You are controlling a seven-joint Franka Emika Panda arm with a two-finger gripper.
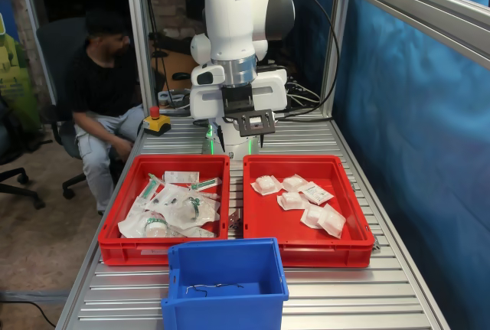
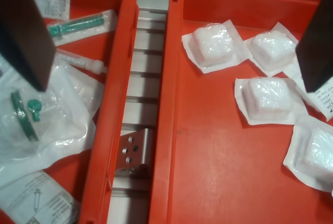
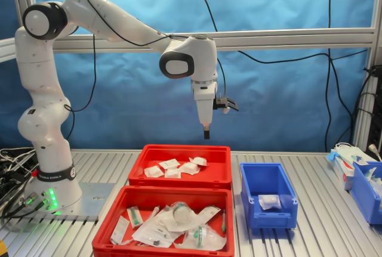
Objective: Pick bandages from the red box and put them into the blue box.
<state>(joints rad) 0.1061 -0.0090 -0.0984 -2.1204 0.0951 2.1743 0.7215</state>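
Observation:
The red box (image 1: 285,229) holds several bandages (image 1: 298,195), small white square packets, in both exterior views. The wrist view shows its bare floor (image 2: 208,172) and the bandages (image 2: 268,96) from above. My gripper (image 3: 206,132) hangs high over the red box (image 3: 179,150), open, with nothing between its dark fingers (image 2: 23,37). In the first exterior view the gripper (image 1: 243,145) sits above the two crates. The blue box (image 1: 226,303) stands at the table's front. In the second exterior view one white packet (image 3: 268,201) lies inside the blue box (image 3: 268,216).
A twin red crate (image 1: 138,250) with larger green-marked packs (image 3: 179,224) lies beside the red box, a metal bracket (image 2: 134,151) between them. A seated person (image 1: 99,89) and an emergency stop button (image 1: 156,122) are at the first exterior view's left. Another blue bin (image 3: 365,192) stands at the second exterior view's right.

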